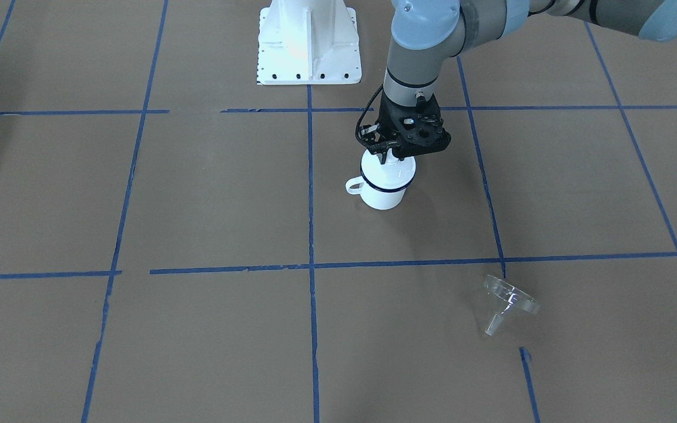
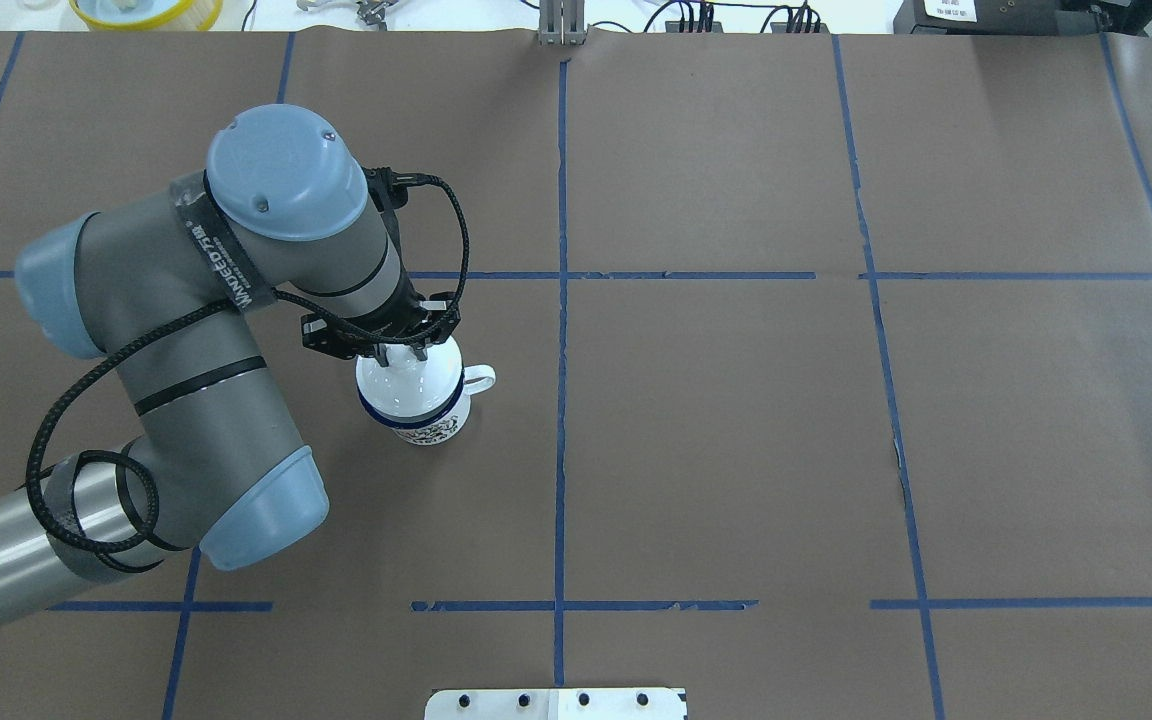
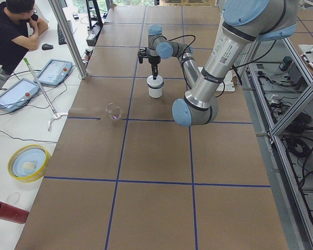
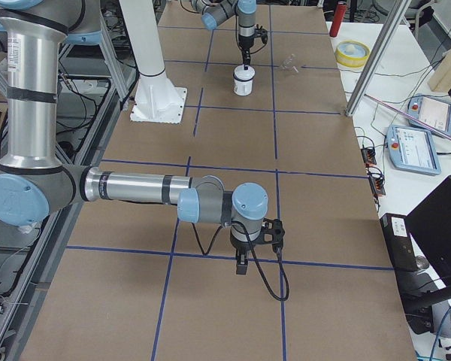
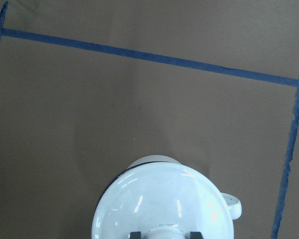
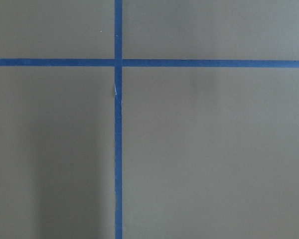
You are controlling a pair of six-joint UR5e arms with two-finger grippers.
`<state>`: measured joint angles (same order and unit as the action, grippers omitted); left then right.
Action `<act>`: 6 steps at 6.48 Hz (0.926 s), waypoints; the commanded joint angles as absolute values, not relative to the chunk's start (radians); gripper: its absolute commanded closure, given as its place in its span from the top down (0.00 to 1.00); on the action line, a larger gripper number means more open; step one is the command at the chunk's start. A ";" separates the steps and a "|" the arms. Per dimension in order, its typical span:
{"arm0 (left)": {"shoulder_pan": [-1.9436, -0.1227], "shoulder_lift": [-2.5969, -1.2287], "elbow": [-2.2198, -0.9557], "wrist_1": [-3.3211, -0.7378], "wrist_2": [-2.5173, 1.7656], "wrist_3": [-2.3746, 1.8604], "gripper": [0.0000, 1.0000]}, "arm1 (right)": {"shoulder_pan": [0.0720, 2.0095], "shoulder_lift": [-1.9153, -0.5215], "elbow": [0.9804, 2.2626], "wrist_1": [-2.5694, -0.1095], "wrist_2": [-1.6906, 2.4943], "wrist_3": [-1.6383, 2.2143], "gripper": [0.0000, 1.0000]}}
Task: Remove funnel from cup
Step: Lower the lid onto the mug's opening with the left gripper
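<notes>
Atop the enamel mug [image 1: 381, 200], a knobbed lid [image 1: 398, 171] is pinched narrowly by the left gripper [image 1: 391, 157], presumably for capping. The clear funnel [image 1: 506, 301] is laid sideways, well apart and already out. The right gripper [image 4: 240, 263] state cannot be told.

Light falls bright, even and diffuse from above, so shadows on the brown table [image 2: 736, 450] are faint and soft-edged. Glare burns out the white base plate [image 1: 308, 41] in the front-facing view, and small highlights streak the glossy lid [image 5: 162, 199] in the left wrist view. The clear funnel [image 1: 506, 302] shows mainly by glints. The right wrist view is slightly soft, with a dim shadow band at its left.
</notes>
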<state>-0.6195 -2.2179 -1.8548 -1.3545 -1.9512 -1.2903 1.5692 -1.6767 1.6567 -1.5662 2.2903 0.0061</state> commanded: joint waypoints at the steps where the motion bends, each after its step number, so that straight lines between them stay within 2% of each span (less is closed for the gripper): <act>1: -0.617 -2.217 -1.855 -1.356 -1.951 -1.292 0.00 | 1.569 -1.678 1.657 -1.566 2.290 0.006 1.00; 6: -0.614 -2.206 -1.858 -1.356 -1.951 -1.287 0.00 | 1.569 -1.677 1.657 -1.566 2.290 0.006 1.00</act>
